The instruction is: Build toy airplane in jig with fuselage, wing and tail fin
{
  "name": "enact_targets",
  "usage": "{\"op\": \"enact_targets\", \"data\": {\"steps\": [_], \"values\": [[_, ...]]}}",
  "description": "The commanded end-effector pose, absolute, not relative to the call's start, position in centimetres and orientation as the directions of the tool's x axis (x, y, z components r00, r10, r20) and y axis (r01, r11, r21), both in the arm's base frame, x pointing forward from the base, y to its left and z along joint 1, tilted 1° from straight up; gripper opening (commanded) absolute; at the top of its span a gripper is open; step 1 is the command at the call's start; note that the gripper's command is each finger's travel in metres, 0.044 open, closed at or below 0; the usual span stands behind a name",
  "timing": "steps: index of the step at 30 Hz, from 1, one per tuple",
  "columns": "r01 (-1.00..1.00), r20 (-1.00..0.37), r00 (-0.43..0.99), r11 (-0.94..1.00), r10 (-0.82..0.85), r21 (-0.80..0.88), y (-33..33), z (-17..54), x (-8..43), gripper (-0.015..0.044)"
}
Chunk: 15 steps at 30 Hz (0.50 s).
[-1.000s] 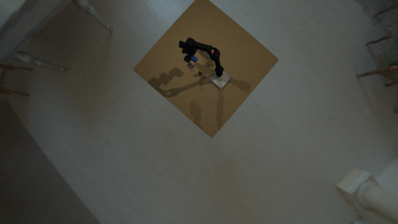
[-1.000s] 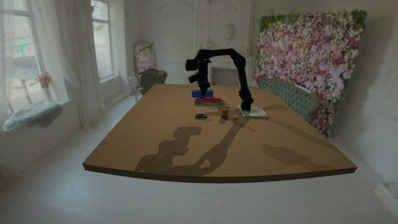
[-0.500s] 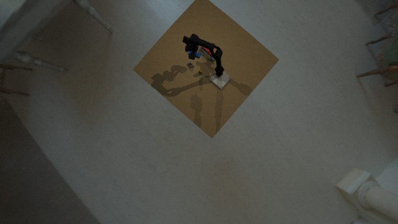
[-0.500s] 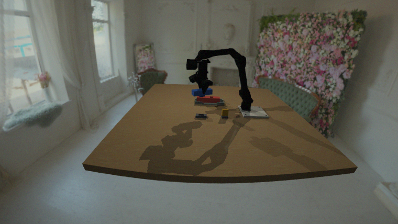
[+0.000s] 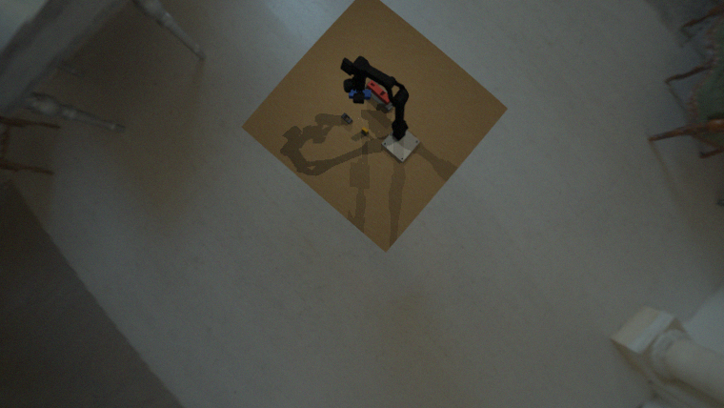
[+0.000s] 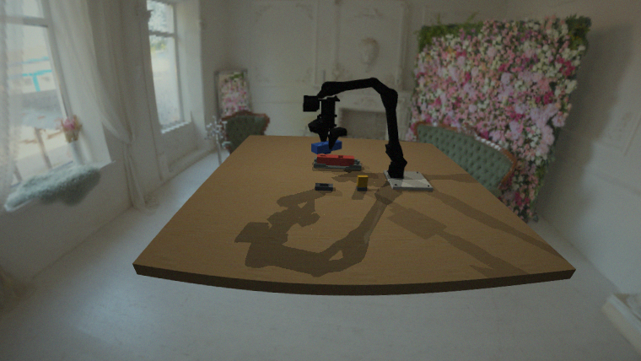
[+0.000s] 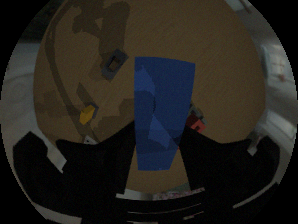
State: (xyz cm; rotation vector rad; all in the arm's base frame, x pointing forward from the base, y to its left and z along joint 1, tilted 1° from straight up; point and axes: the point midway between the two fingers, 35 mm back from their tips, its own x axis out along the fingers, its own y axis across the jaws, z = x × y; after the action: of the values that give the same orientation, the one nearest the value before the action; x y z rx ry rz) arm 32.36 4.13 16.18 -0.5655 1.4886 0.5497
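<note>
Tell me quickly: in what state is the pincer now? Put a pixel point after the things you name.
Pincer (image 5: 358, 96) (image 6: 331, 142) (image 7: 156, 124): closed on the blue wing (image 5: 365, 93) (image 6: 319, 147) (image 7: 167, 95), held above the table (image 5: 435, 66) (image 6: 201, 233) (image 7: 225, 65).

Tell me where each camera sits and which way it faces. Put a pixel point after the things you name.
Top: high overhead, facing down at the table (image 5: 446, 101); the whole black arm (image 5: 377, 74) shows.
Exterior: beyond a table edge, looking across the table (image 6: 201, 233); the arm (image 6: 390, 121) shows side-on.
Wrist: near the gripper (image 7: 156, 124), facing past its fingers and the blue wing (image 7: 167, 95) towards the table (image 7: 225, 75).
Top and exterior share the arm's pale base plate (image 5: 401, 152) (image 6: 414, 181).

A pink flower wall stands behind a green tufted sofa.
</note>
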Motion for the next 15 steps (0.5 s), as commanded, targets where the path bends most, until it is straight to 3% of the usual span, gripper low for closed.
{"op": "enact_targets", "data": {"steps": [1, 15], "values": [[-0.707, -1.0, 0.029, 0.707, -0.009, -0.027, 2.8, 16.4, 32.1, 0.0], [-0.841, -0.999, 0.027, 0.54, -0.018, -0.032, -1.5, 15.7, 31.0, 0.0]]}}
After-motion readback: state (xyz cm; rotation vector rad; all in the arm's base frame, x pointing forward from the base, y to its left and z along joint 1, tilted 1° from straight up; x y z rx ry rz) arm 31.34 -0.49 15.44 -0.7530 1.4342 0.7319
